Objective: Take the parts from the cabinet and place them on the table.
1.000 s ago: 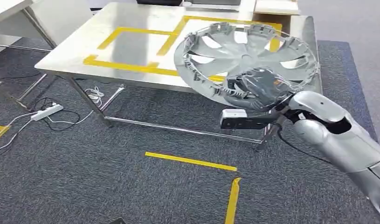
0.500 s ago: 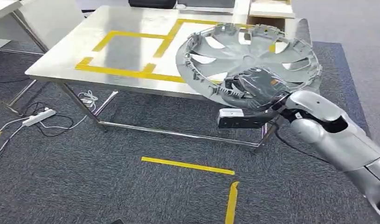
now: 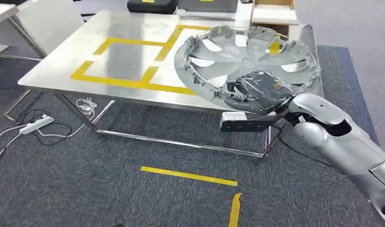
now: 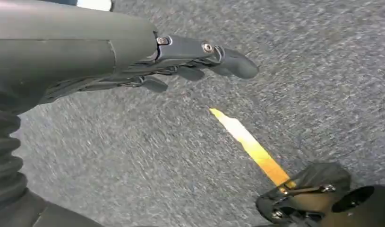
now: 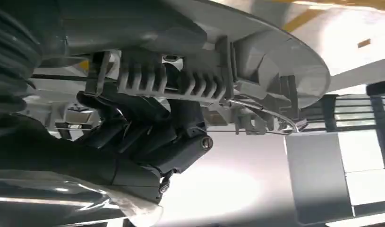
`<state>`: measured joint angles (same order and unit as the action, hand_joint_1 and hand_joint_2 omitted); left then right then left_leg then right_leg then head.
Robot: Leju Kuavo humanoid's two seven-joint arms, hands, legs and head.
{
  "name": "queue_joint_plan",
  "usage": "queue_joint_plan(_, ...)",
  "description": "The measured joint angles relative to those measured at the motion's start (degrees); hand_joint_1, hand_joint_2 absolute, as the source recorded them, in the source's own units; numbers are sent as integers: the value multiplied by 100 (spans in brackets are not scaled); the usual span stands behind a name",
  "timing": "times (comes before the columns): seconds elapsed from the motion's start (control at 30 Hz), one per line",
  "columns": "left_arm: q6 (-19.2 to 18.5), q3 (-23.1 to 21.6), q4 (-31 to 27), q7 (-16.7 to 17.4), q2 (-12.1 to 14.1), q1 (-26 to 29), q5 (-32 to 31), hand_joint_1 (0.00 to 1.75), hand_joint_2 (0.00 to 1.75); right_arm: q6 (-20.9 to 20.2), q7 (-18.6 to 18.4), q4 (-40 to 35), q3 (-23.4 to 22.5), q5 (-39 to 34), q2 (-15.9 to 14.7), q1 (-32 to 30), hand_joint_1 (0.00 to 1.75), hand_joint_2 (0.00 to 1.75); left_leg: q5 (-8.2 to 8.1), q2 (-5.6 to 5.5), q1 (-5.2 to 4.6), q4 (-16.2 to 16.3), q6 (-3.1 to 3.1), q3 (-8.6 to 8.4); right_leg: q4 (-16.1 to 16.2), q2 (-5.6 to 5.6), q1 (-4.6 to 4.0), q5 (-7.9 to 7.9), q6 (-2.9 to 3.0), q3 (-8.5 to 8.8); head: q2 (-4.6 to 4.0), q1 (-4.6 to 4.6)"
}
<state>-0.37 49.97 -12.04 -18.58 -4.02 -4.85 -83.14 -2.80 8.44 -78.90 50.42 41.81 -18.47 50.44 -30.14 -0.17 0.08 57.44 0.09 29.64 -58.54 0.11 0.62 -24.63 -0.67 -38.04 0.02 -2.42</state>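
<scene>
left hand (image 4: 200,59) hung over grey carpet (image 3: 133,198) with yellow floor tape (image 3: 188,175), fingers loosely extended, holding nothing. right hand (image 3: 256,92) clamped on near rim of the grey hubcap (image 3: 247,59), inner side up, carried tilted above the steel table (image 3: 58,71)'s near right part, apparently not touching it. carry step nearly done; next needs lowering it flat inside the yellow taped square (image 3: 129,61), then letting go. black cases (image 3: 152,5) sat at far edge.
</scene>
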Motion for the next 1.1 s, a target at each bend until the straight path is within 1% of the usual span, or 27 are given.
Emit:
queue_joint_plan(0.07,0,-7,2,-2,-4,-24,0,0,175,0,-5,-2,-17,2,9,27,175,175,54,2,13,425,-51,224,20,2,34,-51,63,118,0,9)
queue_joint_plan(0.1,-4,-20,2,-2,-15,-28,0,0,175,-2,-13,2,-6,7,46,28,175,175,21,1,28,885,-77,501,20,8,33,-98,83,164,0,28)
queue_joint_plan(0.17,-7,-33,2,-2,-15,-15,-2,0,175,-9,-2,4,42,15,116,24,175,175,-293,0,31,1620,-104,1040,20,32,25,-198,101,279,0,24)
queue_joint_plan(0.2,-15,-37,2,-2,-15,-8,-7,0,175,-11,2,7,68,15,162,23,175,175,-461,0,30,1774,-103,1219,20,50,25,-254,107,354,0,35)
queue_joint_plan(0.23,-22,-39,4,-2,-13,-8,-18,0,175,-15,2,15,109,20,212,23,175,175,-508,1,27,1715,-93,1315,20,55,25,-322,106,450,0,28)
queue_joint_plan(0.27,-22,-44,4,-2,-13,-9,-17,0,175,-22,2,28,142,22,251,23,175,175,-425,0,17,1502,-72,1313,21,59,25,-388,105,545,0,33)
queue_joint_plan(0.3,-22,-46,4,-2,-9,-10,-17,0,175,-26,2,46,173,24,286,21,175,175,-182,1,2,1154,-38,1254,26,58,26,-453,102,639,0,35)
queue_joint_plan(0.33,-22,-48,4,-2,2,-8,-17,0,175,-28,0,65,205,26,321,19,175,175,220,1,-22,724,3,1175,31,56,26,-515,92,718,0,37)
queue_joint_plan(0.37,-22,-50,4,-2,13,8,-18,0,175,-28,0,85,227,28,334,14,175,175,768,1,-57,286,68,1116,45,54,26,-566,76,730,0,46)
queue_joint_plan(0.4,-24,-50,4,0,30,11,-20,0,175,-33,0,107,267,35,369,5,175,175,847,-32,-94,91,92,1125,17,92,-2,-631,37,813,0,74)
queue_joint_plan(0.43,-26,-53,4,7,37,22,-20,0,175,-37,2,118,275,46,391,8,175,175,830,-46,-92,119,103,1073,48,93,-11,-699,-13,834,0,54)
queue_joint_plan(0.47,-35,-61,4,7,37,20,-33,0,175,-37,0,120,271,50,424,15,175,175,823,-47,-86,84,135,1042,22,107,-9,-670,-50,921,0,76)
queue_joint_plan(0.5,-39,-74,4,7,24,-1,-37,0,175,-44,-5,131,286,57,463,36,175,175,787,-44,-84,55,176,987,11,102,-10,-630,-102,922,0,65)
queue_joint_plan(0.57,-48,-88,4,7,0,-30,-50,0,175,-55,-7,157,302,68,529,57,175,175,804,-42,-59,27,218,853,-80,57,-5,-792,-136,897,0,57)
queue_joint_plan(0.6,-52,-92,4,22,0,-52,-52,0,175,-63,-2,175,332,70,575,76,175,175,776,-40,-56,40,240,830,-407,41,-7,-908,-139,722,0,52)
queue_joint_plan(0.7,-55,-103,4,33,-13,-85,-55,0,175,-81,4,240,444,72,704,60,175,175,686,-40,-70,42,270,793,-1482,41,-7,-1359,-158,-34,0,59)
queue_joint_plan(0.73,-55,-107,4,33,-22,-88,-57,0,175,-83,4,265,472,74,739,45,175,175,652,-48,-73,43,272,758,-1524,41,-7,-1308,-155,-146,0,59)
queue_joint_plan(0.77,-57,-116,4,42,-33,-85,-59,0,175,-90,4,293,501,72,772,40,175,175,611,-61,-76,47,270,707,-1353,41,-8,-1091,-144,-150,0,57)
queue_joint_plan(0.8,-59,-127,4,44,-44,-78,-59,0,175,-96,2,321,538,72,813,41,175,175,569,-71,-81,53,268,649,-996,41,-14,-764,-129,-61,0,55)
queue_joint_plan(0.83,-59,-133,4,44,-53,-79,-61,0,175,-96,-9,354,558,72,846,38,175,175,521,-79,-85,58,260,585,-459,38,-34,-338,-87,100,0,57)
queue_joint_plan(0.87,-59,-140,4,59,-72,-78,-61,0,175,-94,-16,398,586,72,894,30,175,175,486,-80,-73,51,251,554,-104,30,-66,-108,-23,200,0,54)
queue_joint_plan(0.9,-59,-140,9,94,-90,-100,-59,0,175,-83,-15,452,610,74,944,28,175,175,490,-78,-74,48,220,551,-51,16,-104,-221,-7,179,0,100)
queue_joint_plan(0.93,-59,-140,7,125,-90,-108,-57,0,175,-81,-15,483,634,81,1001,38,175,175,482,-74,-56,55,188,596,111,23,-122,-286,27,307,0,81)
queue_joint_plan(0.97,-59,-140,9,127,-101,-114,-57,0,175,-68,-16,513,645,88,1043,16,175,175,484,-66,-55,61,148,563,113,22,-126,-183,67,286,0,95)
queue_joint_plan(1.0,-61,-142,9,127,-118,-115,-57,0,175,-61,-15,538,656,90,1069,15,175,175,508,-65,-69,93,113,553,139,12,-139,-205,99,309,0,87)
queue_joint_plan(1.03,-57,-142,9,129,-116,-116,-57,0,175,-57,-15,568,671,92,1099,19,175,175,485,-66,-73,95,94,545,181,16,-83,-175,124,371,0,98)
queue_joint_plan(1.1,-55,-142,11,133,-120,-125,-57,0,175,-46,-24,630,682,105,1161,21,175,175,253,-52,-54,445,16,708,223,-11,-44,-164,139,452,0,136)
